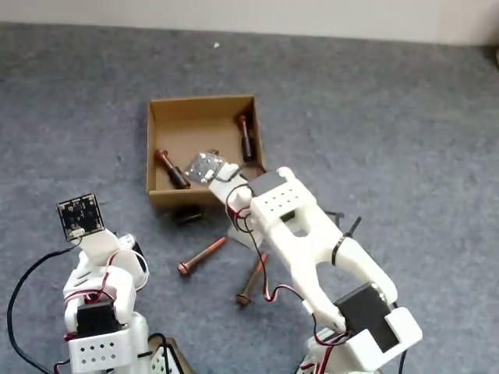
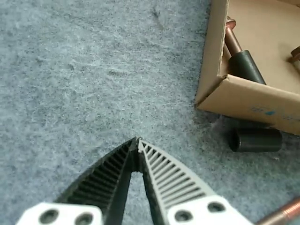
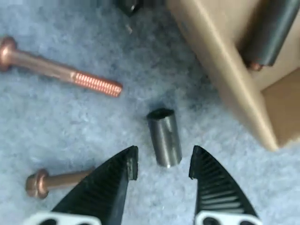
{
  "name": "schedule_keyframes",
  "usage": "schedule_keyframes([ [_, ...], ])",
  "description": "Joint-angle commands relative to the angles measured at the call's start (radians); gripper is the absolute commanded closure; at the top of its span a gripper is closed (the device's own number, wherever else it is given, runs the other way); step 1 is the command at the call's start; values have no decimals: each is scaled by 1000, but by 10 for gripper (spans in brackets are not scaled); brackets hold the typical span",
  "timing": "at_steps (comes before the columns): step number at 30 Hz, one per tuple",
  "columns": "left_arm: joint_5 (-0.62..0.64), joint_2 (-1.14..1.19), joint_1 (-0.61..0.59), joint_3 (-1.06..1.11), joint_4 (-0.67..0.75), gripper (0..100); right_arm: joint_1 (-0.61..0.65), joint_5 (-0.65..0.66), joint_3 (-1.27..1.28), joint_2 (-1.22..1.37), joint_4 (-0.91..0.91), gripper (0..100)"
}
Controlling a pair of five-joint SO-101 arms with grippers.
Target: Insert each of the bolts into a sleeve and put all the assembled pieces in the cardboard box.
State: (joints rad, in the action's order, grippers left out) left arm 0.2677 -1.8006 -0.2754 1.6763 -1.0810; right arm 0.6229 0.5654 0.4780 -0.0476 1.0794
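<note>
Holding the right gripper (image 3: 164,157) parted astride a loose sleeve (image 3: 165,136) by the cardboard box (image 3: 220,70), we have the left gripper (image 2: 137,143) pinched together, near left.

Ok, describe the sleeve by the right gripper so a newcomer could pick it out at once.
Find the cardboard box on the grey carpet. Just outside its wall lies a short dark sleeve, between the open fingers of the right gripper. Unlike the sleeves in the box, it is empty.
</note>
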Motion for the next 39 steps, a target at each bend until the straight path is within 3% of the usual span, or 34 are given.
schedule_keyframes([
  [1,-6,-7,-8,21,20,994,12,12,-15,28,-35,828],
  [8,-6,-7,-10,21,20,994,7,12,-18,223,-33,831],
  [26,-6,-7,-10,21,20,994,2,5,-70,231,-31,836],
  [31,-6,-7,-10,21,20,994,1,5,-70,228,-27,998],
  [39,-6,-7,-10,21,20,994,-1,5,-61,-77,68,994],
])
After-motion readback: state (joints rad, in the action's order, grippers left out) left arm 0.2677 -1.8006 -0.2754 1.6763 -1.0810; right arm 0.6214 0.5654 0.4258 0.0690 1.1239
